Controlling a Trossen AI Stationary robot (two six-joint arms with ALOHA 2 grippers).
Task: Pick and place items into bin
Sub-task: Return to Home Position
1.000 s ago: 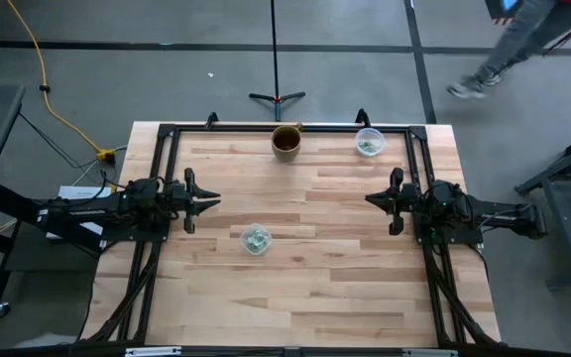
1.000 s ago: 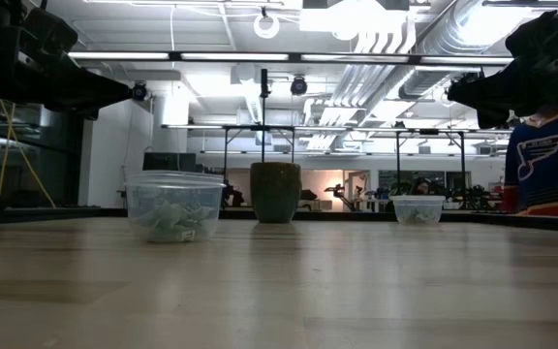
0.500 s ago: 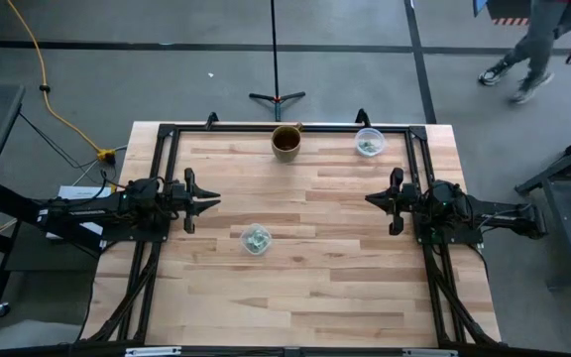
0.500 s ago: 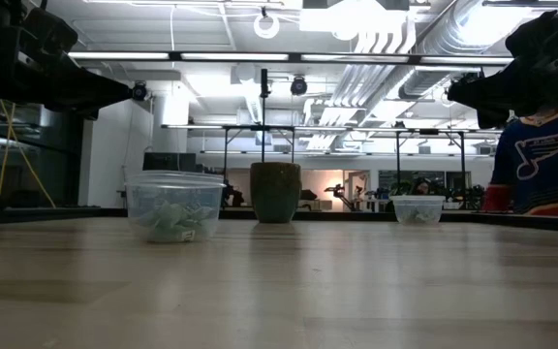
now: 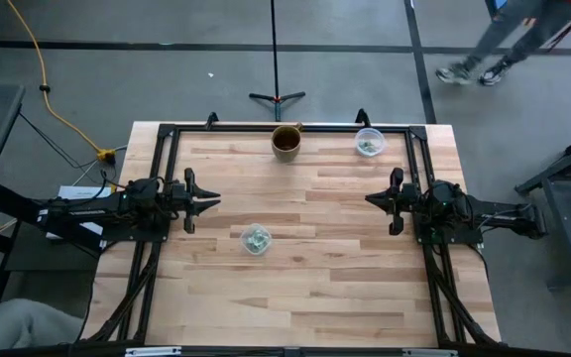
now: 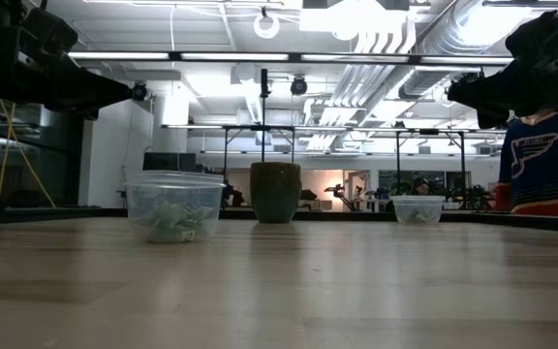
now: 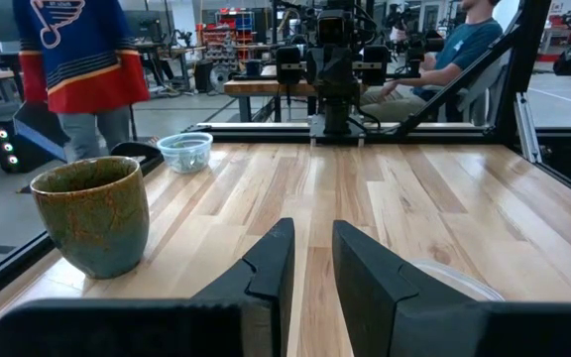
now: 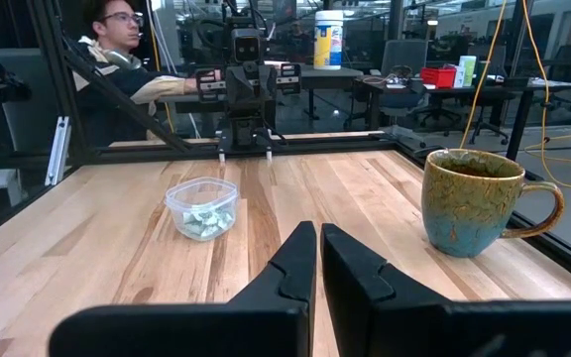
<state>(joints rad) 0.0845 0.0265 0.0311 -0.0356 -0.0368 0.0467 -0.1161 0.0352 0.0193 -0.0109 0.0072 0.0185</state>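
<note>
The pale green-and-white pieces lie inside two clear cups. One cup (image 5: pixel 256 239) (image 6: pixel 172 208) (image 8: pixel 202 208) stands on its base mid-table, toward the near side. The other (image 5: pixel 369 143) (image 6: pixel 418 209) (image 7: pixel 185 152) stands at the far edge, right of centre. My left gripper (image 5: pixel 216 201) (image 7: pixel 312 260) hovers above the table's left side, pointing right, its fingers a narrow gap apart. My right gripper (image 5: pixel 368 199) (image 8: pixel 318 260) hovers above the right side, pointing left, shut. Each touches nothing.
A green-brown mug (image 5: pixel 286 141) (image 6: pixel 276 192) (image 7: pixel 92 213) (image 8: pixel 472 201) stands at the far edge's middle. A black frame (image 5: pixel 167 131) rims the table. A person (image 5: pixel 484 50) walks beyond the far right corner. A seated person (image 8: pixel 117 50) is behind the left arm.
Both arms and everything on the table have kept still. Only the person beyond the far right corner has walked about.
</note>
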